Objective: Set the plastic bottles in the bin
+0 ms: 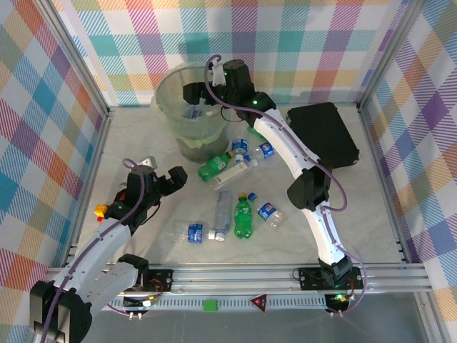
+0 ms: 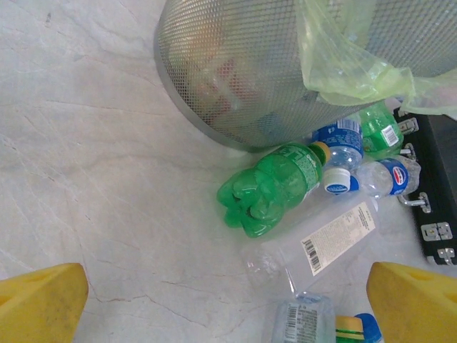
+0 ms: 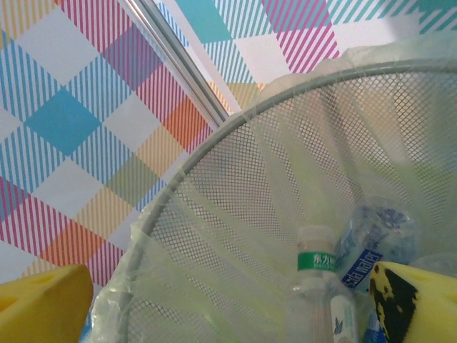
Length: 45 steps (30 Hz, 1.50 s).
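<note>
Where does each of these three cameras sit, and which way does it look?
Top: fixed above and behind the arms, looking down on the table; shows both arms, left claw, right claw over the bin.
Left wrist: low over the table, facing the green bottle beside the bin; its yellow fingertips show.
Right wrist: above the bin, looking into it at the bottles inside; its yellow fingertips show.
Top and left wrist share that green bottle.

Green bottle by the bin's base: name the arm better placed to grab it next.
Left. The left gripper, open, faces the green bottle across bare table; the right gripper hangs open over the bin.
</note>
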Tool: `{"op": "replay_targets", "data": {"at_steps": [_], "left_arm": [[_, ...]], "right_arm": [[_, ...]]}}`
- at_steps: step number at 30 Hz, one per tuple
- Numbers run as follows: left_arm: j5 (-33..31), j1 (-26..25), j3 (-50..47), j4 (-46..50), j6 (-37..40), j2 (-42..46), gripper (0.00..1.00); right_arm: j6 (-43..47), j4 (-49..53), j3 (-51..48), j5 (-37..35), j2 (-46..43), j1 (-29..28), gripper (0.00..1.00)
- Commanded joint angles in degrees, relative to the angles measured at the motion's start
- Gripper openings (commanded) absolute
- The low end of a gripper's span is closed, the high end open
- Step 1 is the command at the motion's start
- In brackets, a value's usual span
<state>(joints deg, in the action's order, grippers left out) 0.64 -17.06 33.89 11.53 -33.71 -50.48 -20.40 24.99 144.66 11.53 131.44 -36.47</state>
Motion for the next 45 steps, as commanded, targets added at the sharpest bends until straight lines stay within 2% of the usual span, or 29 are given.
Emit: {"op": "replay_targets", "data": {"at_steps": [1, 5, 9, 11, 18, 27, 31, 36, 45], "left_arm": [[2.4, 0.4, 1.0, 2.4, -1.1, 1.0, 1.00], [4.0, -0.2, 3.0, 6.2, -1.3, 1.0, 1.00], [4.4, -2.5, 5.0, 11.1, -2.1, 0.9, 1.00], [3.6, -4.3, 6.2, 14.7, -2.8, 0.7, 1.00], [0.9, -14.2, 8.8, 27.1, -10.1, 0.3, 1.00], [-3.4, -27.4, 9.8, 38.6, -21.8, 0.5, 1.00], [-5.2, -33.1, 9.9, 41.3, -27.1, -0.3, 1.00], [-5.7, -37.6, 9.3, 42.1, -31.6, -2.9, 1.00], [-9.6, -38.4, 8.8, 34.4, -35.9, -10.8, 1.00]], "right_arm": [[3.5, 2.3, 1.3, -0.5, -5.4, -0.4, 0.99], [5.5, 4.3, -3.5, -1.1, -11.0, -0.4, 0.99], [7.2, 2.2, -16.6, -3.8, -20.4, -0.4, 0.99], [7.9, -1.3, -26.6, -5.5, -26.5, -0.4, 0.99], [8.2, -10.0, -55.7, -14.4, -43.7, -0.4, 0.99], [6.7, -13.3, -78.4, -24.9, -51.1, -0.3, 0.99], [4.1, -15.0, -85.4, -27.3, -51.9, -0.4, 0.99], [2.5, -15.6, -89.1, -28.2, -50.9, -0.3, 0.99], [2.6, -15.5, -89.7, -28.5, -51.8, -0.4, 0.99]]}}
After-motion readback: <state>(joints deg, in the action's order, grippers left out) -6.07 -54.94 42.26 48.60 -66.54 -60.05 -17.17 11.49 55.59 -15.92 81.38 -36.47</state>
